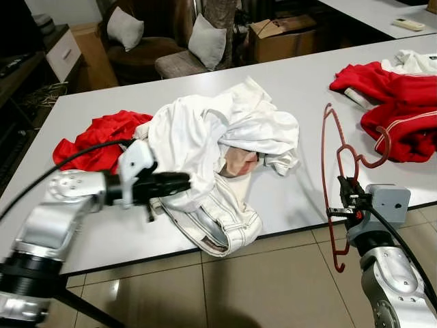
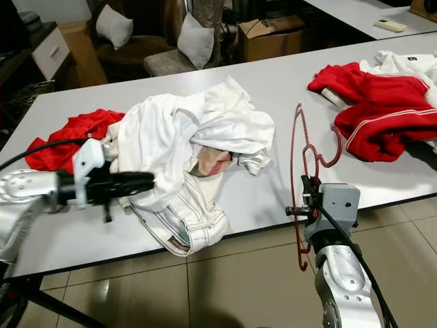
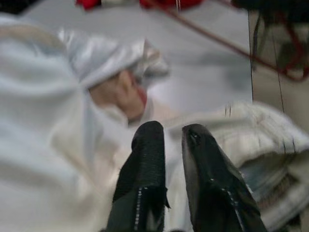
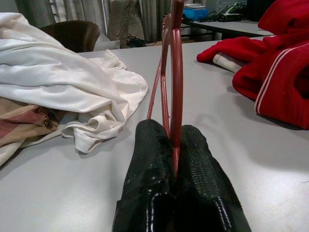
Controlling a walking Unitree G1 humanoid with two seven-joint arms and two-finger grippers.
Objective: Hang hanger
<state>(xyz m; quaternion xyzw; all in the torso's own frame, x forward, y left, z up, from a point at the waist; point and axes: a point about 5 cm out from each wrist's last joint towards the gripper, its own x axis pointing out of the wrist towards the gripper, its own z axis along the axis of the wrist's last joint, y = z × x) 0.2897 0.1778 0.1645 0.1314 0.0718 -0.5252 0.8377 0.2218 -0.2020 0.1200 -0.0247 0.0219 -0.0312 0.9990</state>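
**Hanger gripped at its edge; white garment untaken**

At the left of the head view we find the left gripper [image 1: 179,183] moving above the white garment [image 1: 205,143] heaped at centre frame. In its wrist view the fingers [image 3: 145,159] stand a narrow gap apart over the cloth, and we see nothing held between them. We judge the garment soft, limp and light; it will sag and slide, so a hold on a bunched fold or a seamed edge should serve better than a single layer. A red cloth [image 1: 95,140] lies behind it at the left.

Right of centre, the red hanger [image 1: 334,171] stands on edge over the near rim of the table [image 1: 300,82], its hook [image 1: 377,152] toward the red clothes [image 1: 396,102] at upper right. The right gripper [image 1: 349,197] is closed on its thin frame. We judge the hanger light, stiff and smooth, apt to swivel in so narrow a pinch.
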